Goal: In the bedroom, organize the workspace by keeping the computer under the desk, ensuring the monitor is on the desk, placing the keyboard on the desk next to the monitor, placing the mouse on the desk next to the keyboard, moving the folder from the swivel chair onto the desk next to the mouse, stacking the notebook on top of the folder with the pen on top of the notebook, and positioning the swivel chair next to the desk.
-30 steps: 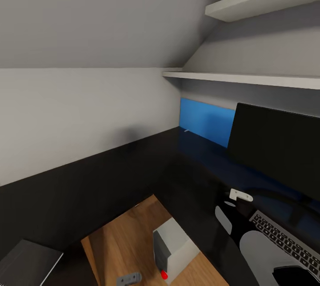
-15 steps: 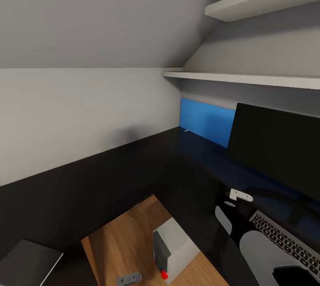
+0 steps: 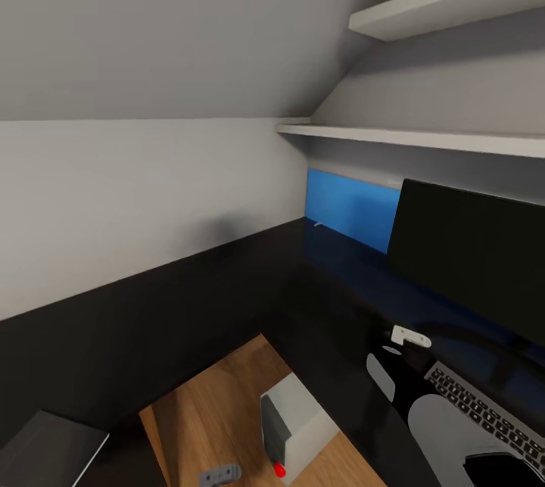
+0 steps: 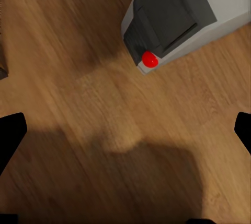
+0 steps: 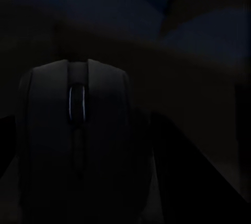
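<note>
Two dark fingertips [image 4: 11, 130] of your left gripper [image 4: 125, 135] stand far apart at the edges of the left wrist view, with nothing between them but the wood floor [image 4: 94, 104] and the gripper's own shadow on it. Just beyond, the computer [image 4: 178, 15] stands on that floor, its dark front and red light turned toward the gripper. Your right gripper is another matter: the right wrist view is very dark, and you cannot tell from it whether the jaws are apart, together or closed on something. What you can make out there is the mouse [image 5: 78, 130], close in front of the camera on the black surface [image 5: 198, 104], its scroll wheel catching a faint line of light. From the head view, the computer [image 3: 291, 426] sits on the floor in the open corner of the L-shaped surface [image 3: 189, 305], near its inner edge. Part of your right arm [image 3: 446, 426] lies over the surface, just beside the keyboard [image 3: 492, 415], which rests in front of the monitor [image 3: 469, 252]. Behind the monitor a blue panel [image 3: 352, 207] runs along the wall, and two white shelves [image 3: 424, 138] hang above. At the lower left corner, a flat grey notebook [image 3: 45, 449] lies on the surface.
</note>
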`<state>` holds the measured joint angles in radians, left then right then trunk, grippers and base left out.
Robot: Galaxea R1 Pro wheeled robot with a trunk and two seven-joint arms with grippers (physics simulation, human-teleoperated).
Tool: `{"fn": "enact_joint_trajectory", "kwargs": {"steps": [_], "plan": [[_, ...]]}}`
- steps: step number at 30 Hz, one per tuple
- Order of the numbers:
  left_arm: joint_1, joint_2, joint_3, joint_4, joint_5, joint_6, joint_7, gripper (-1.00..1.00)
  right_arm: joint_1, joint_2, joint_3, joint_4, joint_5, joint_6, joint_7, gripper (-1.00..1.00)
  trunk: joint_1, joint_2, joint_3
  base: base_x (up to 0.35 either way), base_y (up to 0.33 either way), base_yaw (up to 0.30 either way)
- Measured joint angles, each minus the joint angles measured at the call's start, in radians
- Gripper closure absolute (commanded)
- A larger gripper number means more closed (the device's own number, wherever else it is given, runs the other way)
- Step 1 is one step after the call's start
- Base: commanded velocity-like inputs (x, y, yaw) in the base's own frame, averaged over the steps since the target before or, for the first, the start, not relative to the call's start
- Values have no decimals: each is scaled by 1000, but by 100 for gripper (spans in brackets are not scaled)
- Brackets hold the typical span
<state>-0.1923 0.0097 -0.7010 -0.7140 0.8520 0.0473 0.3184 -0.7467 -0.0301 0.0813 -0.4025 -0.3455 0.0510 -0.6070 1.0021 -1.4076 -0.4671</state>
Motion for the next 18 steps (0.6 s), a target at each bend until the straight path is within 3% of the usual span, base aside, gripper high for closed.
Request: {"fn": "enact_joint_trajectory", "kwargs": {"steps": [18], "plan": [[0, 0, 0, 0, 1, 1, 0, -100, -1, -1, -1, 0, -2, 0, 2, 100, -4, 7, 10, 0, 0, -58]]}}
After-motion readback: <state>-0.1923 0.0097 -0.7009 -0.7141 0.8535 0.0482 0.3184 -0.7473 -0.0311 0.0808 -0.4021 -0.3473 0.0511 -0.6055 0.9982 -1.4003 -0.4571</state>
